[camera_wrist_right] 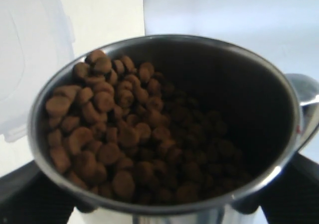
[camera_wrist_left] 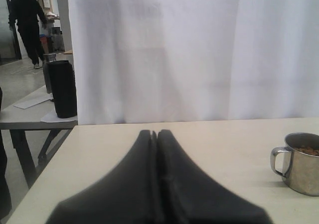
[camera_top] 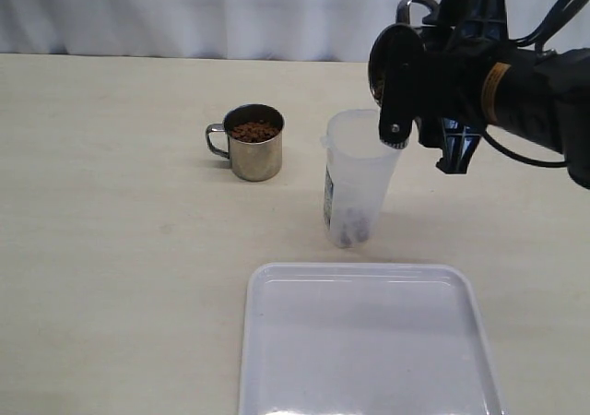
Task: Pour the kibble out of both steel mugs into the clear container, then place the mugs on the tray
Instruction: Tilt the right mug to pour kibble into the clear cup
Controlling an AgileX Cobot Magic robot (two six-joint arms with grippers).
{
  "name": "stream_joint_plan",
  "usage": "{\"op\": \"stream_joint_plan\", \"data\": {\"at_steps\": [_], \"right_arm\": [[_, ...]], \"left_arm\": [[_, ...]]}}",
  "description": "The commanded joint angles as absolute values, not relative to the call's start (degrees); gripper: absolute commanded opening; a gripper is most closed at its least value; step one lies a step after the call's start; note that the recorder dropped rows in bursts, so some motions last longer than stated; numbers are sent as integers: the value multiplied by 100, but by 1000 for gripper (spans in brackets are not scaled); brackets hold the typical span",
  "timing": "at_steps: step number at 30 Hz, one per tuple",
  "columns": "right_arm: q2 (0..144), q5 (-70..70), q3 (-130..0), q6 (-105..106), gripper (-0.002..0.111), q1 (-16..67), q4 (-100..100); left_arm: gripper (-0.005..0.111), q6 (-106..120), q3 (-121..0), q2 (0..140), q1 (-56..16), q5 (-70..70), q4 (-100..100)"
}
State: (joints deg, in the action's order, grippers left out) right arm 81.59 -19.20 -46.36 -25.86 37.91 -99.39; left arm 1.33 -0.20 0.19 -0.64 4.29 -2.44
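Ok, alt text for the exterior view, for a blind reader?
The right pincer holds a steel mug tipped above the clear container, which is still empty. A second mug, full of kibble pellets, stands on the table left of it, and a white tray lies nearer the camera.

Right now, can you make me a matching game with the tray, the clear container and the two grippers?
Things:
1 tray
2 clear container
3 left gripper
4 right gripper

States:
A shut, holding nothing
B holding a tilted steel mug of kibble
C nothing on it
D no kibble in it yet

Pairs: 1-C, 2-D, 3-A, 4-B
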Motion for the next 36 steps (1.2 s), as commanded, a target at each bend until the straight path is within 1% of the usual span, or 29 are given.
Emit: {"op": "stream_joint_plan", "data": {"at_steps": [1, 10, 36], "right_arm": [[8132, -1944, -4728, -2279, 5, 3807, -9995], [8233, -1944, -4728, -1703, 5, 3807, -9995], [8244, -1894, -4862, -1267, 5, 3807, -9995]], "left_arm": [[0, 126, 0, 0, -38, 346, -231], [0, 126, 0, 0, -38, 346, -231], [0, 126, 0, 0, -38, 346, -231]]}}
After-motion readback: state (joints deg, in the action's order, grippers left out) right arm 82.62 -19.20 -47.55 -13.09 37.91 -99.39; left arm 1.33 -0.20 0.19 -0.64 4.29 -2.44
